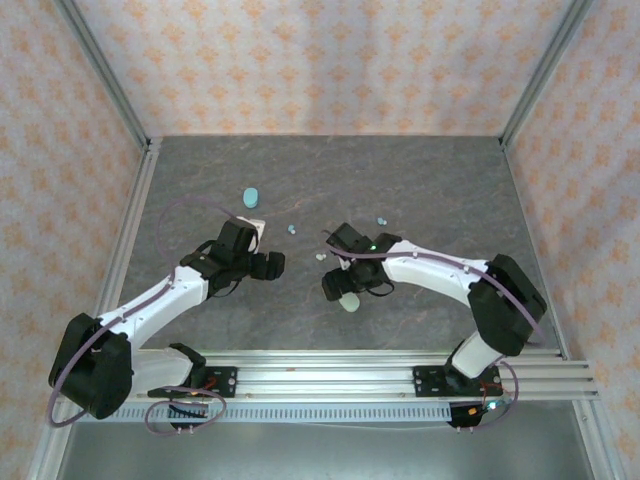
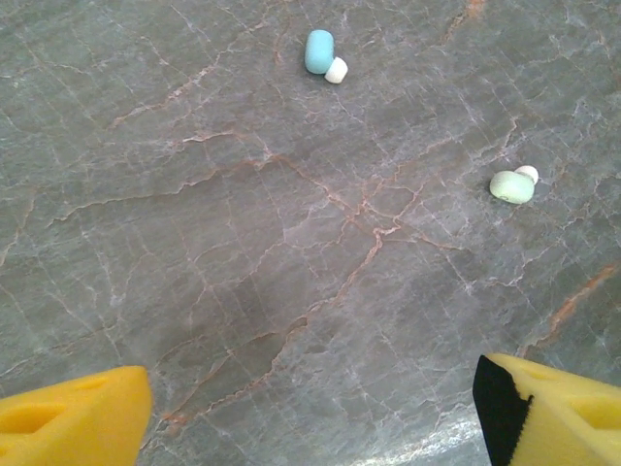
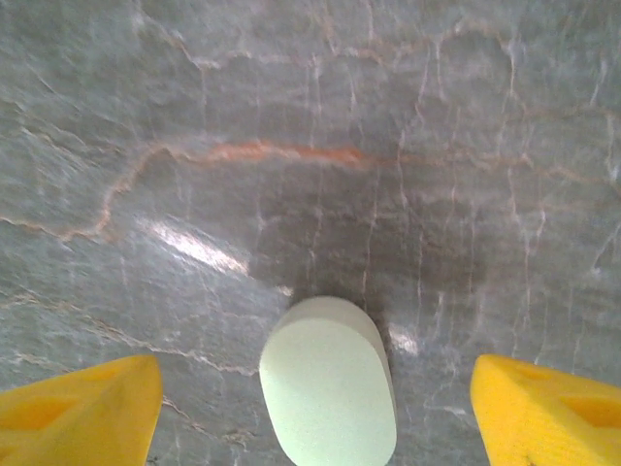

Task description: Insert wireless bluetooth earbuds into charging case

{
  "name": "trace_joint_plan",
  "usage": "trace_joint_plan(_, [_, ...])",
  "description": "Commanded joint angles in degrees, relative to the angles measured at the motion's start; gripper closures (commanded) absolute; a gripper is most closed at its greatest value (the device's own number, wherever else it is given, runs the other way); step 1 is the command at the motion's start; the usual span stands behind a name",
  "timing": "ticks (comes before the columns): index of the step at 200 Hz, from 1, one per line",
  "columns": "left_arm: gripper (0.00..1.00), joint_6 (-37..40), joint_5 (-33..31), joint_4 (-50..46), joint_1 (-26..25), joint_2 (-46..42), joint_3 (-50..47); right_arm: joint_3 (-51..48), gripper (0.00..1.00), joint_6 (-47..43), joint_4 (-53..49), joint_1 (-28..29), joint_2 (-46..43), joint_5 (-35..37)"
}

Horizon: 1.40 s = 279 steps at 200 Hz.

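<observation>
Though untouched, mint case [image 3: 328, 379] between fingers [image 3: 82, 408].

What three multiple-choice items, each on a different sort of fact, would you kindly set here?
1. Where is the mint case? A against the back wall; B between the fingers of the right tool; C on the rail.
2. The earbud at the top of the left wrist view is: A red; B black; C pale blue.
3. The left tool is: A open; B shut on an earbud; C shut on a case.
Answers: B, it lies there untouched; C, blue body, whitish tip; A, its fingers stand wide apart.
</observation>
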Motion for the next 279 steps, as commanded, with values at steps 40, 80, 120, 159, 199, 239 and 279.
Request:
trace_joint_plan(40, [0.0,0.1,-1.54,-2.75,-0.65,1.25,1.84,-2.29,0.16,3.09,-0.52,1.14,2.78,0.97])
trace_joint_plan(80, [0.0,-0.81,-4.2,-1.66,-0.64,-1.67,0.4,-4.75,0.17,2.15,0.12,1.36,3.76,1.41])
trace_joint_plan(120, [0.0,-0.69,-5.49,-1.14,-0.65,-3.29,-0.07,-6.31,0.28,1.96,0.48,1.44,3.72,1.36])
trace_joint_plan(159, [0.0,-0.04,-5.11,-0.6,-0.65,-3.62,-0.16,-5.73,0.53,0.42,0.51,1.45,3.0,2.26])
trace_joint_plan(199, [0.01,5.09,-0.9,-1.08,-0.65,-5.59,-0.11,-5.3,0.66,-4.4,0.36,1.46,0.72,-0.44])
trace_joint_plan(239, [0.05,14.05,8.38,0.38,-0.53,-11.51,0.02,-0.8,0.69,-13.5,-4.86,1.4,-3.52,-4.29])
trace_joint_plan(279, [0.06,22.93,20.5,0.59,-0.42,-17.35,2.04,11.53,0.76,-27.13,-18.56,1.3,-4.13,-8.66])
